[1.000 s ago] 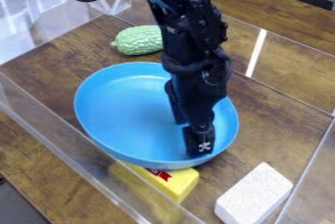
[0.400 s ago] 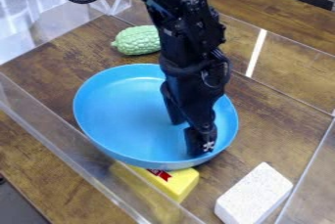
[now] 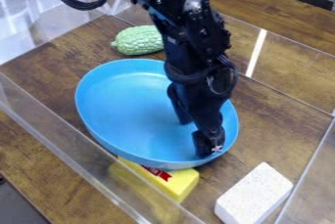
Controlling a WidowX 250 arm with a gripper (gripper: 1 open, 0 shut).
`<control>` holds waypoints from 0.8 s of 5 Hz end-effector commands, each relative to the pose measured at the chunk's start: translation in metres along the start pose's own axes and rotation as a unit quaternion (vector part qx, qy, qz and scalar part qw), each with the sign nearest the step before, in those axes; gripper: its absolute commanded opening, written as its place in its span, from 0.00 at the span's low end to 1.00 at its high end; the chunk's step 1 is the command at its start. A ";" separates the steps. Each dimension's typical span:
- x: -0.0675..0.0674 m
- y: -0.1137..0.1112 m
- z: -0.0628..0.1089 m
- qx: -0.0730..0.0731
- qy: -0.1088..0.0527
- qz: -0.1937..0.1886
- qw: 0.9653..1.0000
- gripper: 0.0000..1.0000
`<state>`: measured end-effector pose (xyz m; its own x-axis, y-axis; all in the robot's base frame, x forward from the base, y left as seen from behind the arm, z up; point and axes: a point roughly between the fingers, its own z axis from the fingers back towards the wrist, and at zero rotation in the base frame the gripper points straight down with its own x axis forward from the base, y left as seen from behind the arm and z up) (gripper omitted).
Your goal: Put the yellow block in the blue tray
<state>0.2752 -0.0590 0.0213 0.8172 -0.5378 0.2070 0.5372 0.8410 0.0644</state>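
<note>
Single view, so nothing shared between cameras. Camera set above desk (image 3: 262, 111), fairly close, looking steeply down at slant, not straight overhead. Faces across desk: yellow block (image 3: 167, 179) at near edge of blue tray (image 3: 118, 111), green bumpy lump (image 3: 137, 40) toward far left, white speckled block (image 3: 254, 194) near right. Tray fills middle of view. Robot arm (image 3: 183, 18) enters from far side, its upper part cut off by top border. Clear panel (image 3: 66, 150) crosses near left, close to lens.
</note>
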 end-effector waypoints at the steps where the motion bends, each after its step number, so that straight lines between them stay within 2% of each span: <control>1: -0.054 -0.025 -0.025 -0.035 0.083 -0.015 0.996 1.00; 2: -0.056 -0.028 -0.026 -0.035 0.083 -0.003 0.996 1.00; 3: -0.058 -0.032 -0.025 -0.036 0.084 0.011 0.996 0.00; 4: -0.055 -0.044 -0.025 -0.042 0.085 -0.003 0.996 0.00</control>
<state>0.2683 -0.0813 0.0177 0.7897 -0.5669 0.2345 0.5718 0.8186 0.0538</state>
